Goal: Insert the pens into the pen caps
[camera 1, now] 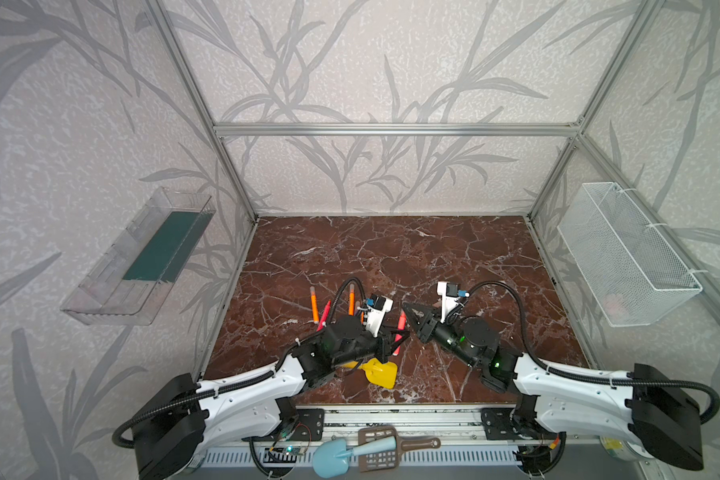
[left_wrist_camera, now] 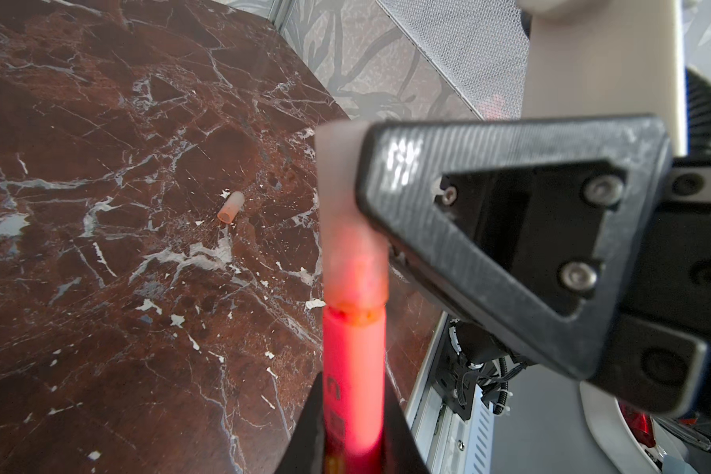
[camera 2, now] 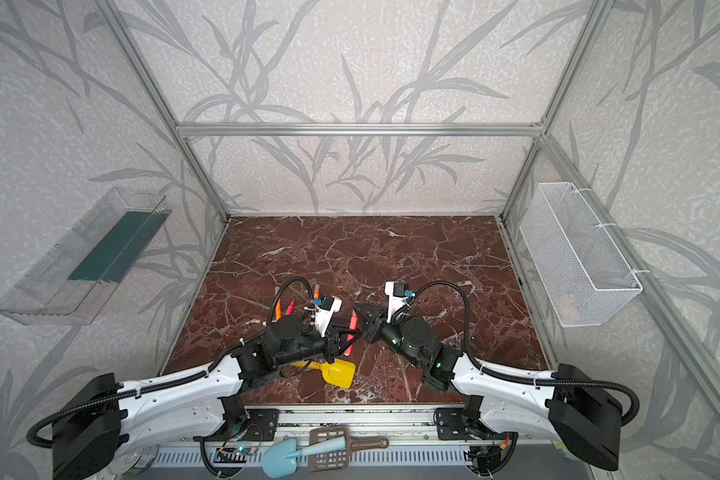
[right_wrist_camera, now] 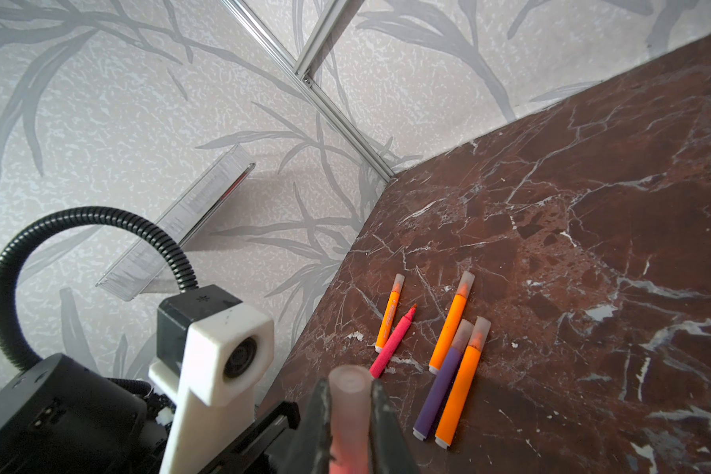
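Left gripper (left_wrist_camera: 354, 427) was clamped on a red-pink pen (left_wrist_camera: 354, 357). Right gripper (right_wrist_camera: 349, 427) pinched the cap (right_wrist_camera: 349, 390) seated over that pen's tip. Both were held above the tabletop (camera 1: 391, 257), near the middle of its front edge. A loose cap (left_wrist_camera: 231, 208) lay on it, well apart.

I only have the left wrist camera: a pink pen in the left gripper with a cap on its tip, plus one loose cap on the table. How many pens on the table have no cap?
Observer: One. The right wrist view shows a bare pink pen lying on the table.
Operator: And the rest?
Observer: Beside it lie three orange pens and a purple pen, all capped.
Operator: Is the right gripper truly gripping my cap?
Observer: Yes. The right gripper is shut on the cap, a finger on each side, and the cap sits over the held pen.
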{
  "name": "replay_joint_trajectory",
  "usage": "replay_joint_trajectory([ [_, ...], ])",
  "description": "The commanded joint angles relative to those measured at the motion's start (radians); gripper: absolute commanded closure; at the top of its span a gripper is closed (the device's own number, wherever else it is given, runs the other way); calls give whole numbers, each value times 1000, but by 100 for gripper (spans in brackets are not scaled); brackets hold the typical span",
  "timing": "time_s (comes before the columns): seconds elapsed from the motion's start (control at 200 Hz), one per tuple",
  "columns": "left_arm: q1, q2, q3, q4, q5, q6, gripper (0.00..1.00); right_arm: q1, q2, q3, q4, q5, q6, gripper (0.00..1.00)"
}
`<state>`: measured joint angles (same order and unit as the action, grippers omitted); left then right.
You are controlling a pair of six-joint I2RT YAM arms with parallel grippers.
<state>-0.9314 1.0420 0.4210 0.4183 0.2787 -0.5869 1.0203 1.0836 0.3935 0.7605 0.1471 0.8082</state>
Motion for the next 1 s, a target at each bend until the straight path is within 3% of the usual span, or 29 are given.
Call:
replay_joint_trajectory([
  [0.0, 14, -16, 12, 134, 25, -7, 100, 44, 8, -18, 24, -133, -26, 100],
  [0.145, 19, -20, 5, 151, 37, -14, 100, 51, 12, -17, 23, -126, -41, 98],
  [0.275, 22, -28, -1, 150, 37, -17, 100, 51, -5, -37, 12, -87, -38, 89],
  [0.74, 25, -22, -5, 85, 45, 70, 100, 52, -291, -26, -265, 63, -124, 39],
  [0.885, 22, -22, -12, 68, 57, 121, 100, 50, -295, 84, -454, 169, -120, 37],
  [0.995, 21, -29, -17, 55, 55, 147, 100, 50, -238, 138, -477, 178, -113, 37],
])
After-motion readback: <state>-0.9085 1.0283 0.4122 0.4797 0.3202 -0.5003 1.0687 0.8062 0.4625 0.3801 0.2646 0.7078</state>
